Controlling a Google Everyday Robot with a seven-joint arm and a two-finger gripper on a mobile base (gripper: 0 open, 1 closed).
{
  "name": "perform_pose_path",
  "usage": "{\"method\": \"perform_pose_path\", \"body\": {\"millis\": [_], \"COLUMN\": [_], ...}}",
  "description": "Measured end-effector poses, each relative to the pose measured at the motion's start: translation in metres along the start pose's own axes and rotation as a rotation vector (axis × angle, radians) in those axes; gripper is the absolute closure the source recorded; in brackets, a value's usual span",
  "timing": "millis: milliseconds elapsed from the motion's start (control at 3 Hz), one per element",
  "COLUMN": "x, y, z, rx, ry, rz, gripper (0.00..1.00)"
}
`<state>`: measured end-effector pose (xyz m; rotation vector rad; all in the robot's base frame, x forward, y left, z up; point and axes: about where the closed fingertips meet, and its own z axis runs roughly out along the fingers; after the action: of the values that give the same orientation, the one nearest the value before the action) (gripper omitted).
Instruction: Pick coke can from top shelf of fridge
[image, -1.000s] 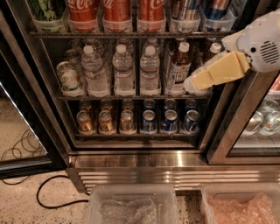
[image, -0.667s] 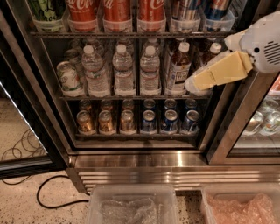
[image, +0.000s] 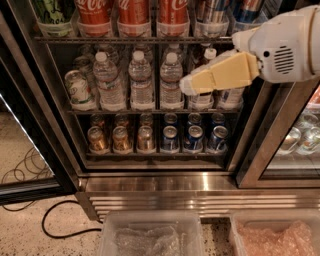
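Three red coke cans stand side by side on the top shelf (image: 135, 39) of the fridge (image: 150, 182), cut off by the upper edge of the view; the middle coke can (image: 133, 12) has one on each side. My gripper (image: 187, 85), cream-coloured on a white arm, comes in from the right. It points left in front of the water-bottle rack, below the top shelf and to the lower right of the coke cans. It holds nothing that I can see.
A green-and-white can (image: 51, 11) stands left of the coke cans and silver-blue cans (image: 214, 11) right of them. Water bottles (image: 141, 80), brown bottles and cans fill the middle rack, small gold cans (image: 121, 139) and blue cans (image: 194, 138) the lower one. Two clear bins (image: 150, 235) and a black cable (image: 60, 225) are on the floor.
My gripper has moved left and slightly up, across the front of the bottle rack. The cans and bottles have not moved.
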<state>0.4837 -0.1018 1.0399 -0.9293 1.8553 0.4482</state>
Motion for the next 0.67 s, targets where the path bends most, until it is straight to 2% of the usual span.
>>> {"method": "perform_pose_path", "body": {"millis": [333, 667], "x": [-0.021, -0.038], "y": [0.014, 0.026], "z": [0.024, 0.047], "rx": [-0.024, -0.037], "ry": [-0.101, -0.176], "rz": [0.039, 0.063], "gripper": [0.0, 0.0]}}
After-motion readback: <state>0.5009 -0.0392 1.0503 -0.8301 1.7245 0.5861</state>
